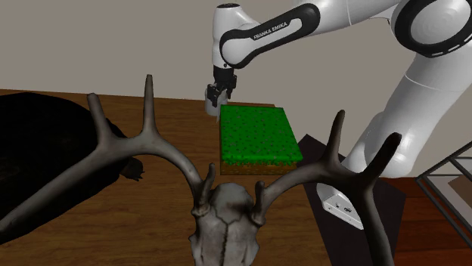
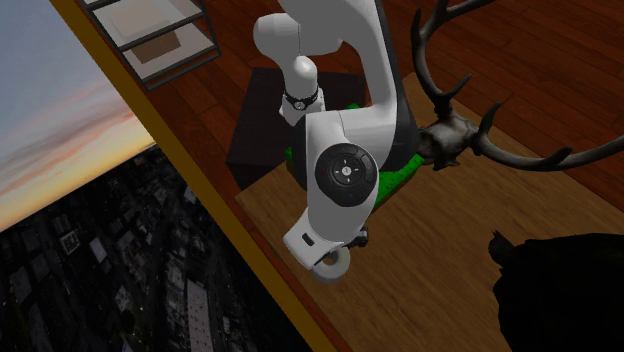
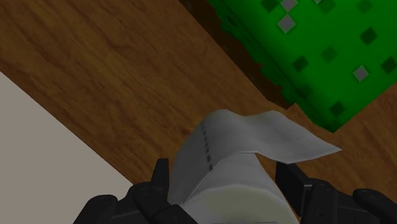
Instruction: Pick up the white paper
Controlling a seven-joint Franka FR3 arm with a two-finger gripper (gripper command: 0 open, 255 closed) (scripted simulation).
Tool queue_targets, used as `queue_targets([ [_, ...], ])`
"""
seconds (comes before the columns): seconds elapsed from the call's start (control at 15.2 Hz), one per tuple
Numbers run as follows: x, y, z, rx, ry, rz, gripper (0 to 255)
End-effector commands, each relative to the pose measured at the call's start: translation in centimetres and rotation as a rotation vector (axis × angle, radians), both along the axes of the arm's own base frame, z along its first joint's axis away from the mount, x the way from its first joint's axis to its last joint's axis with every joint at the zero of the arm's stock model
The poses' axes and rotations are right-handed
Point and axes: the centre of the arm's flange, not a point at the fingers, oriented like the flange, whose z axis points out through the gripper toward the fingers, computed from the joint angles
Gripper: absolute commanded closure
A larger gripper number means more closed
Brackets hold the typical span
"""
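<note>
Clasping the paper (image 3: 238, 143) in the claw (image 3: 222, 177), between its fingers (image 3: 159, 181), over the counter (image 3: 108, 76). Could slip from a soft squeeze, or snag its loose flap on the block (image 3: 305, 44) just beside.

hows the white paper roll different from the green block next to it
The white paper roll is plain white; the green block is bright green with speckles and brown sides. The roll is rounded with a loose flap, the block flat and square-edged. The roll sits clasped in the pincer, the block lies free. Both are over the wooden table.
</note>
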Motion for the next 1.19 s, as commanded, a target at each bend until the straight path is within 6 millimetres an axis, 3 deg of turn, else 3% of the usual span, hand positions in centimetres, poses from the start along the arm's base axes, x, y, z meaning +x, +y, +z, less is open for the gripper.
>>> queue_targets([
  [0.0, -0.1, 0.0, -0.1, 0.000, 0.003, 0.000, 255],
  [0.99, -0.1, 0.0, 7.8, 0.000, 0.003, 0.000, 255],
  [1.12, -0.1, 0.0, 7.9, 0.000, 0.003, 0.000, 255],
])
